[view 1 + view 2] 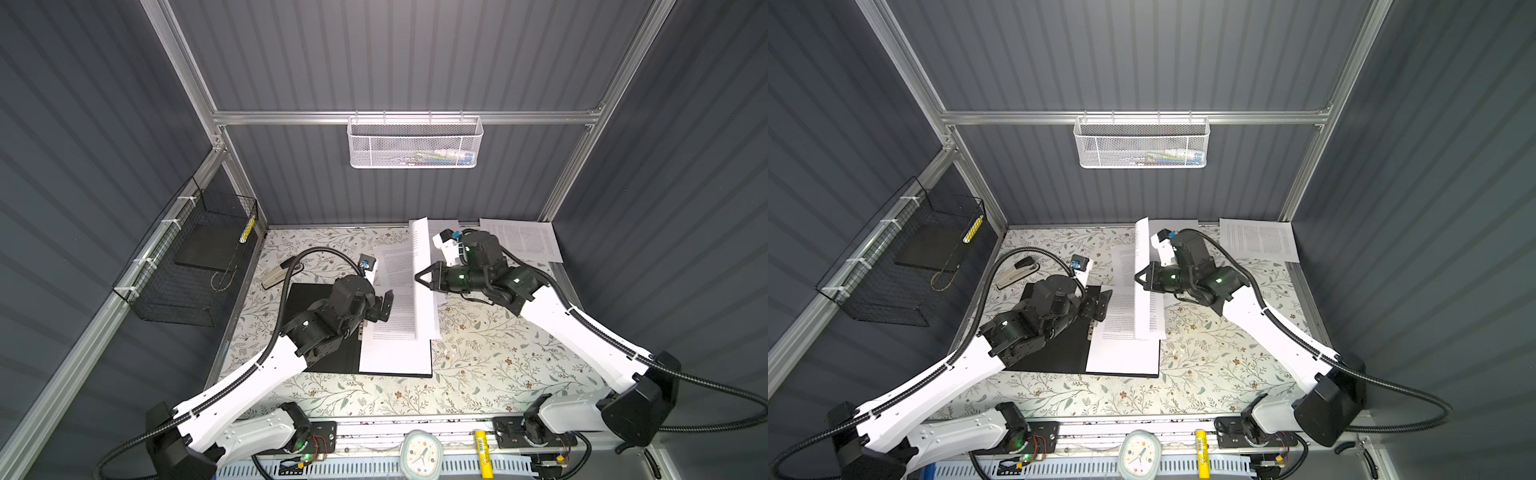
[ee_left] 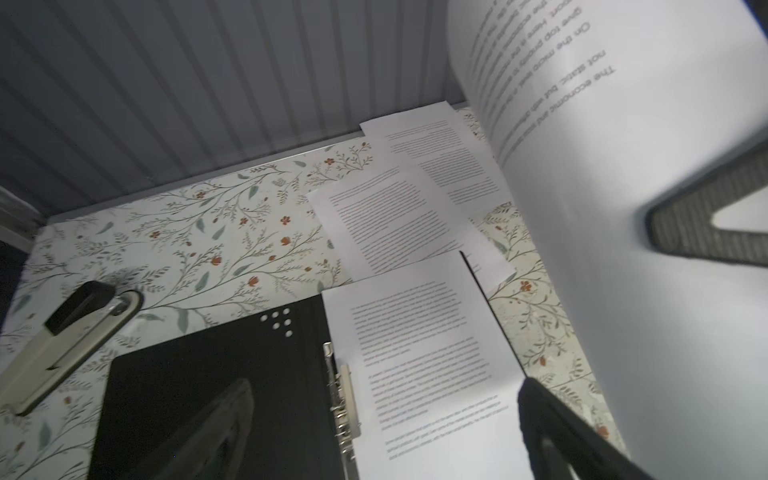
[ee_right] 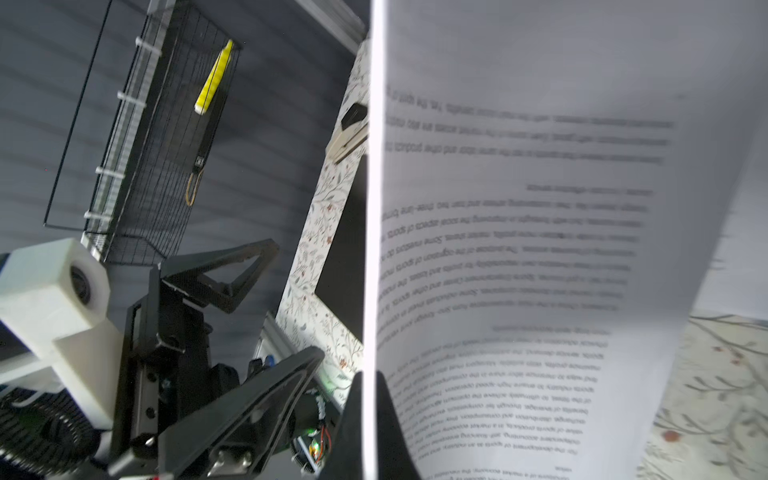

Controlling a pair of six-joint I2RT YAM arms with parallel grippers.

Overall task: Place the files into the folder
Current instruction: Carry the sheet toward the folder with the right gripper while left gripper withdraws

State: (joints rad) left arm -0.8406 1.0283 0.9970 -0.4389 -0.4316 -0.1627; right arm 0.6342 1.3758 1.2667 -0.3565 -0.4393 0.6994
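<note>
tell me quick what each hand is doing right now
Left hand: open, holding nothing.
Right hand: shut on a printed sheet, lifted on edge.

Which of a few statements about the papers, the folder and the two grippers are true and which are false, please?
1. The right gripper is shut on the raised sheet, which it holds on edge above the table. True.
2. The left gripper is clamped on the stapler. False: it is open above the folder, and the stapler lies apart on the table.
3. The folder lies closed. False: it lies open, black inside up, with the filed sheet on its right half.
4. The corner sheet lies flat at the table's far right corner. True.
</note>
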